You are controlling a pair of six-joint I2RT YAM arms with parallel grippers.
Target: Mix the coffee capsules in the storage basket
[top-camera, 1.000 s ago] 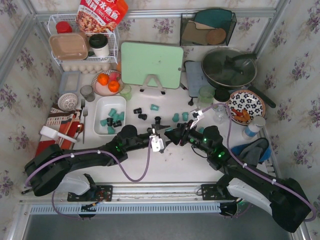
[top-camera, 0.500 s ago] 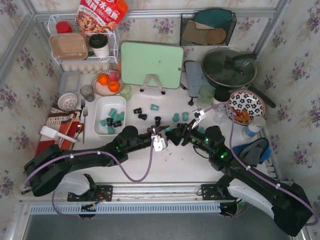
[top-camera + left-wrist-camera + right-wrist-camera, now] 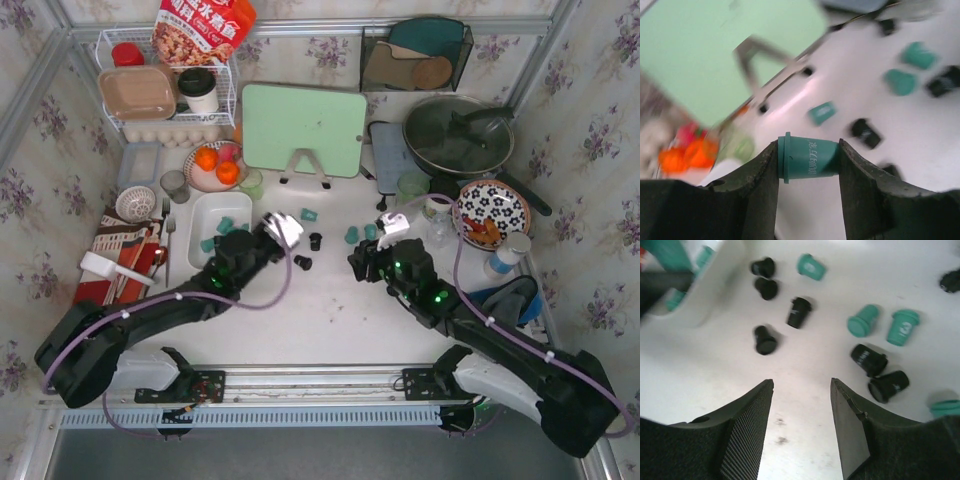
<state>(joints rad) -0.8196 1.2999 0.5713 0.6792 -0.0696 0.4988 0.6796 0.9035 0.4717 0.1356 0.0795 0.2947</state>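
My left gripper [image 3: 807, 160] is shut on a teal coffee capsule [image 3: 810, 157], held sideways between the two fingers. In the top view it [image 3: 264, 228] hovers at the right edge of the white storage basket [image 3: 203, 206], which holds several teal and black capsules [image 3: 225, 224]. My right gripper [image 3: 801, 385] is open and empty, well above bare table; in the top view it [image 3: 358, 262] is right of centre. Loose black capsules [image 3: 765, 340] and teal capsules [image 3: 861, 325] lie on the table ahead of it. The basket's corner [image 3: 715, 290] shows at upper left in the right wrist view.
A green cutting board [image 3: 303, 128] on a stand is behind the capsules. A plate of oranges [image 3: 213, 165] and a translucent green cup [image 3: 251, 183] stand behind the basket. A lidded pan [image 3: 458, 135], a patterned plate [image 3: 492, 210] and a blue cloth [image 3: 505, 300] are on the right.
My left gripper has swung from the table's middle up and left to the basket's edge, carrying the teal capsule. The right gripper has drawn slightly back and right, and the two grippers are apart.
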